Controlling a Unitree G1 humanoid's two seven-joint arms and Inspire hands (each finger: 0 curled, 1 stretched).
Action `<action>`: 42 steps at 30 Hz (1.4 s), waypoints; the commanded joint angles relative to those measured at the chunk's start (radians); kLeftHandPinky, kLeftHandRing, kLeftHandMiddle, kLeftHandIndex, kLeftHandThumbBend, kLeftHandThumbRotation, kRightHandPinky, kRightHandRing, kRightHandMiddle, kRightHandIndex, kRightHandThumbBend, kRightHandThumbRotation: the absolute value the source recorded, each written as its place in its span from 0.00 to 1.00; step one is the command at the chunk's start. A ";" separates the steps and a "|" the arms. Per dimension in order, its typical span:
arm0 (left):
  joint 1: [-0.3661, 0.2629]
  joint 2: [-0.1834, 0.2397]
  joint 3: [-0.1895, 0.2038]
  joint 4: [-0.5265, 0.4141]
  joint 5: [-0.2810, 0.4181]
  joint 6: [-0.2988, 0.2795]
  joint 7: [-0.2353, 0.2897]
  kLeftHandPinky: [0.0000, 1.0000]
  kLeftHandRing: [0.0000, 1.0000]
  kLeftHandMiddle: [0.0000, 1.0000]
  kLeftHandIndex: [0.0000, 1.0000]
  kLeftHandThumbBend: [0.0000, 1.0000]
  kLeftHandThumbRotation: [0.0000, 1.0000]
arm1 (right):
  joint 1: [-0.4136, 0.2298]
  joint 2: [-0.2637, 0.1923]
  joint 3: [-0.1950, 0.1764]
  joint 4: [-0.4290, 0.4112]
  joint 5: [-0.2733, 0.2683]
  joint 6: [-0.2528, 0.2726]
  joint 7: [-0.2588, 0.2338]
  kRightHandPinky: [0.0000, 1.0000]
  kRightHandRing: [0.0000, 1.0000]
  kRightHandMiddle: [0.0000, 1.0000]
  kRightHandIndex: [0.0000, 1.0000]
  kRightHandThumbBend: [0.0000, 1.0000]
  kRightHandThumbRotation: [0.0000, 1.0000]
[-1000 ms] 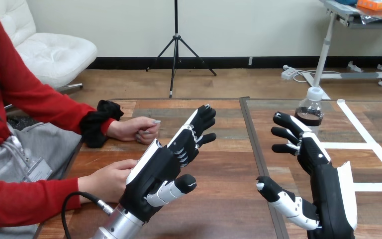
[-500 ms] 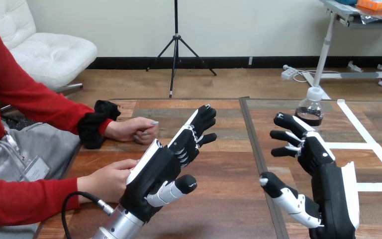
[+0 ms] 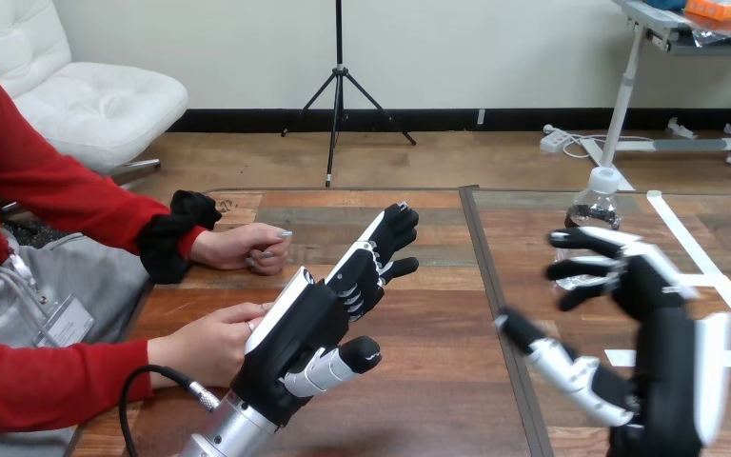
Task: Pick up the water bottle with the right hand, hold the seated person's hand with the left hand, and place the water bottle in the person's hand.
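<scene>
Lower centre of frame, my left hand [image 3: 297, 328] has fingers straight and apart, beside the person's hand [image 3: 205, 347] at lower left. My right hand [image 3: 661, 314], lower right, is splayed, holding nothing; water bottle [image 3: 597, 203] stands upright just beyond its fingers, right of centre.

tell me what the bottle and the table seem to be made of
The small clear water bottle looks like glossy transparent plastic: see-through body, white cap. The brown plank table looks like wood or wood-look laminate: visible grain, smooth finish.
</scene>
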 commanded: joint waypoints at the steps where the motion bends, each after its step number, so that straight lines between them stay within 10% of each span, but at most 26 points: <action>1: -0.056 -0.001 0.006 0.006 0.002 -0.018 0.013 0.91 0.98 1.00 1.00 1.00 0.82 | -0.026 0.032 0.019 -0.037 0.000 -0.025 0.000 0.06 0.09 0.13 0.12 0.76 0.23; 22: -0.054 0.000 -0.001 0.006 0.012 -0.025 0.028 0.91 0.98 1.00 0.99 1.00 0.83 | -0.017 -0.026 0.033 -0.065 0.052 0.063 0.120 0.10 0.13 0.18 0.18 0.86 0.26; 42: -0.058 -0.003 -0.003 0.008 0.013 -0.029 0.032 0.91 0.97 0.99 0.99 1.00 0.82 | -0.012 -0.062 0.005 -0.078 0.025 0.102 0.157 0.48 0.50 0.52 0.53 1.00 0.32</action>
